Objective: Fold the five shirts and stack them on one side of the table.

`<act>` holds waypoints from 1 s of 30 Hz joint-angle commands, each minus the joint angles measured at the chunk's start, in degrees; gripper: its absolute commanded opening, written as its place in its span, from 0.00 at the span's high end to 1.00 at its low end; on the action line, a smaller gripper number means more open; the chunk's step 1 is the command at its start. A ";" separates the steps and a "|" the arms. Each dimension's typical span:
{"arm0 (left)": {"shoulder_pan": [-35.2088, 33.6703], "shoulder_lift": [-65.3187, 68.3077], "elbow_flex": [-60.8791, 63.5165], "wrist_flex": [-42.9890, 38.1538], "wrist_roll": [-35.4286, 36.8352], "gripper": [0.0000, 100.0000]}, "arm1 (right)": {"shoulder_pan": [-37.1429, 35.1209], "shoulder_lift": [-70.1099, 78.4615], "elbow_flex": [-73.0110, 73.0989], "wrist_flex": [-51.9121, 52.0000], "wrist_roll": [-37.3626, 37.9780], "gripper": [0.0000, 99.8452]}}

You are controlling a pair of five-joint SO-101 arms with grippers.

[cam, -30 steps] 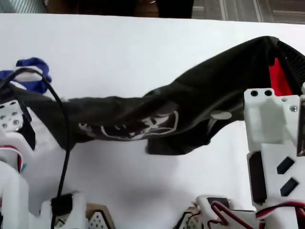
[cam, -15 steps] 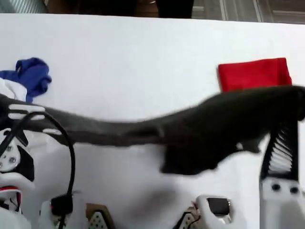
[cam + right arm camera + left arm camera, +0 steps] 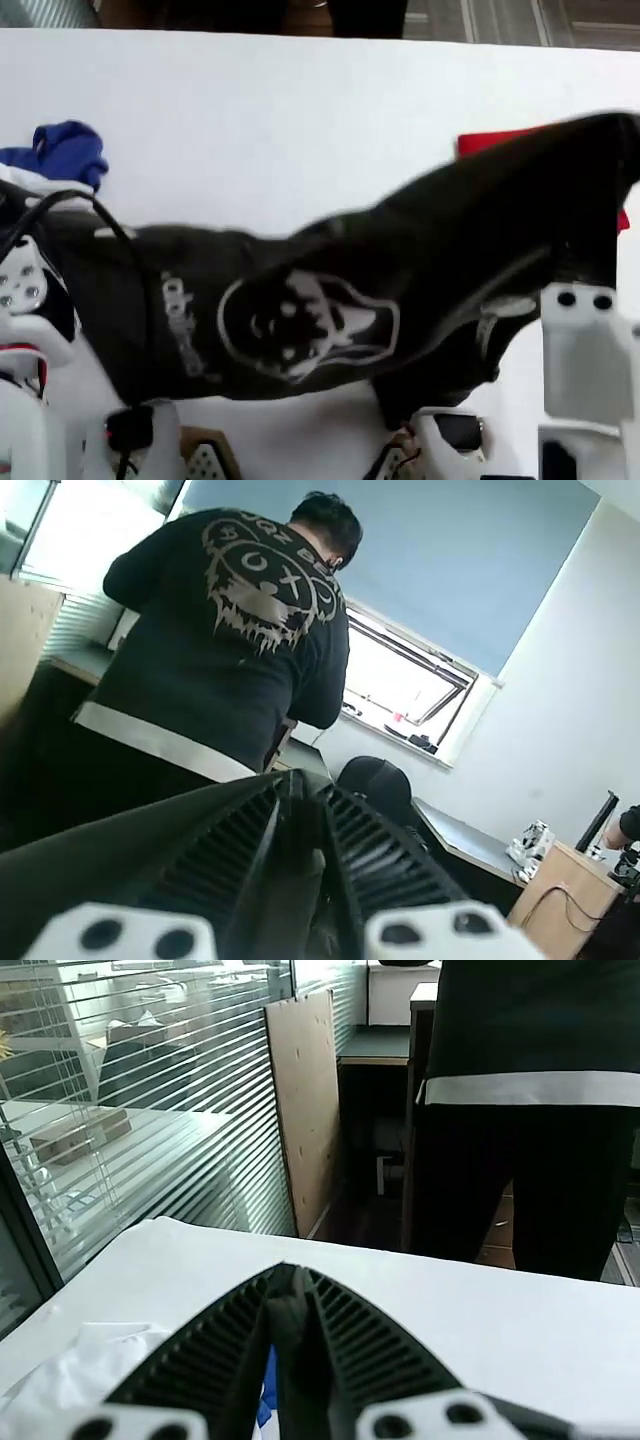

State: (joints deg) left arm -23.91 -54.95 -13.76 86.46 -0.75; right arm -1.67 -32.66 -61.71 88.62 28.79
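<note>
Up over the table [image 3: 300,100], a black shirt [image 3: 300,320] hangs stretched between my two arms. From above I can see part of its front with the big white print, and that it sags in the middle and rides higher on the right. I cannot tell from there if its low edge touches the table.

My wrist views show me the pinches up close. The left gripper [image 3: 285,1275] has its fingers pressed together on a thin bit of black cloth. Just past it lie a white cloth [image 3: 80,1370] and a small bit of blue. The right gripper [image 3: 296,780] is clamped tight too, with black cloth bunched between its fingers and spilling off to one side.

From above, the blue shirt [image 3: 65,150] sits in a heap near the table's left edge, with the white cloth touching it on the near side. A folded red shirt [image 3: 480,143] lies near the right edge, mostly hidden behind the raised end of the black shirt. Between those two, a wide stretch of white table top runs back to the far edge. On the near side the black shirt's bottom hangs close to both arm bases, so room is tight there.
</note>
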 commanded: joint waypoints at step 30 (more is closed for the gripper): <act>-0.62 -6.15 0.66 -0.88 0.26 0.97 | 3.38 -1.45 13.45 1.89 -16.44 0.98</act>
State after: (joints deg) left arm -24.00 -61.10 -13.23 86.02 -0.75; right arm 1.23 -36.62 -50.46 92.84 13.58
